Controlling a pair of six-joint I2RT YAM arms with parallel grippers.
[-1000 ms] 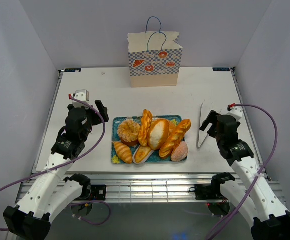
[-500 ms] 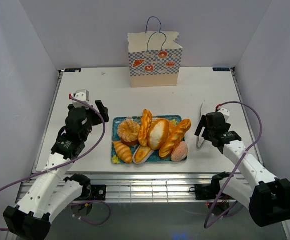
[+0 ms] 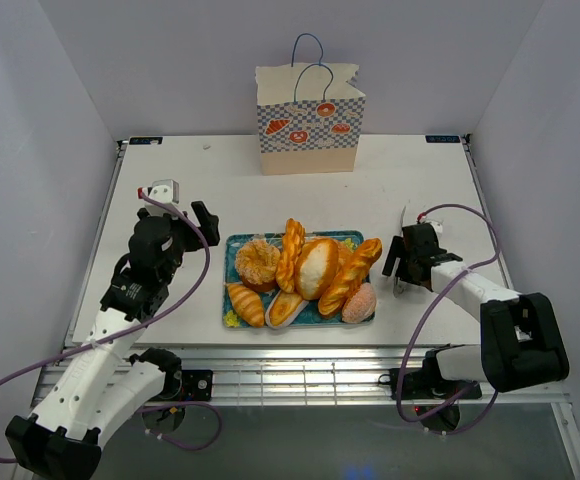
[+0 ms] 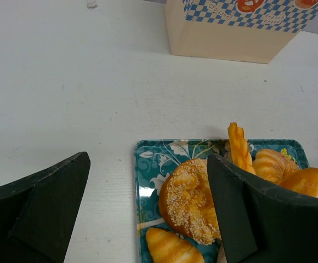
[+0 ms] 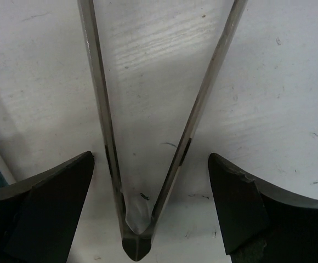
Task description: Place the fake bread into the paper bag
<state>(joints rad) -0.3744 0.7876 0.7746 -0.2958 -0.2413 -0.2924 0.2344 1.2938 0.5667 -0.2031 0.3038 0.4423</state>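
Observation:
The fake bread [image 3: 317, 267] is piled on a teal floral tray [image 3: 232, 245] mid-table: a seeded bun [image 4: 192, 200], a croissant [image 4: 170, 246], a twisted loaf [image 4: 238, 148], baguettes and a pink-topped bun [image 3: 359, 302]. At the back stands the paper bag [image 3: 310, 120], upright, its mouth open; its base shows in the left wrist view [image 4: 230, 33]. My left gripper [image 3: 192, 225] hovers open at the tray's left edge [image 4: 148, 208], holding nothing. My right gripper [image 3: 398, 265] is open and low over the table, right of the tray. Its jaws [image 5: 151, 203] straddle the hinge end of metal tongs [image 5: 134, 241].
The tongs [image 3: 404, 235] lie on the white table [image 3: 170, 170] right of the tray, arms spread away from me. Grey walls enclose the table on three sides. Bare tabletop lies between tray and bag.
My right arm has folded down and swung left, bringing its open gripper low over the near end of the tongs. The left arm, bread and bag have not moved.

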